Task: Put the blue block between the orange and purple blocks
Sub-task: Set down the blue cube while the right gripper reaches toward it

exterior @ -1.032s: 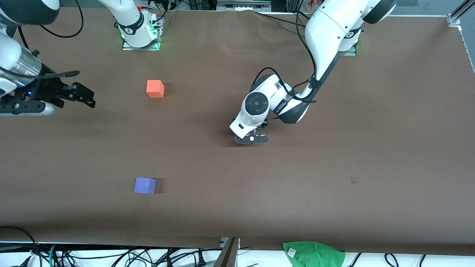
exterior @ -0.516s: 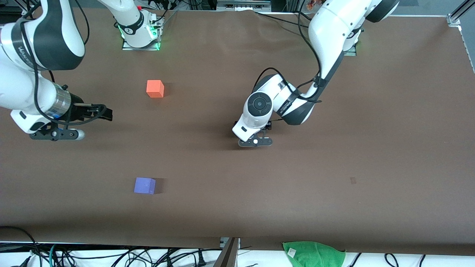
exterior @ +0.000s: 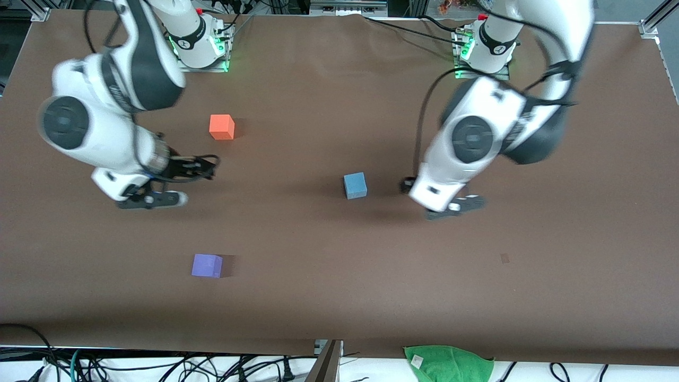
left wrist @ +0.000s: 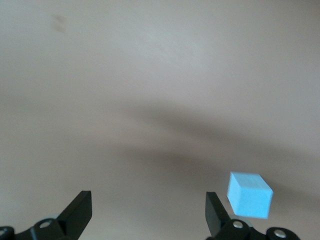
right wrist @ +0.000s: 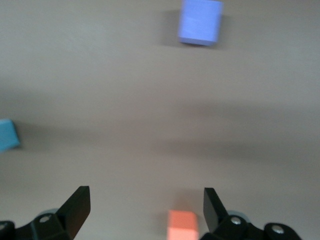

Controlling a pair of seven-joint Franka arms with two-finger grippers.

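The light blue block [exterior: 355, 185] lies on the brown table near the middle; it also shows in the left wrist view [left wrist: 250, 195] and the right wrist view [right wrist: 7, 135]. The orange block [exterior: 222, 127] and the purple block [exterior: 207, 265] lie apart toward the right arm's end, the purple one nearer the front camera. My left gripper [exterior: 424, 192] is open and empty [left wrist: 148, 210], just beside the blue block toward the left arm's end. My right gripper [exterior: 204, 170] is open and empty [right wrist: 146, 207] over bare table between the orange block [right wrist: 182, 225] and the purple block [right wrist: 200, 21].
A green cloth [exterior: 450, 363] lies off the table's front edge, with cables along that edge. A small dark mark [exterior: 504, 258] is on the table toward the left arm's end.
My left gripper has moved away toward its own end, and the blue block now shows on the table. My right gripper has swung in from the table's end to between the orange and purple blocks.
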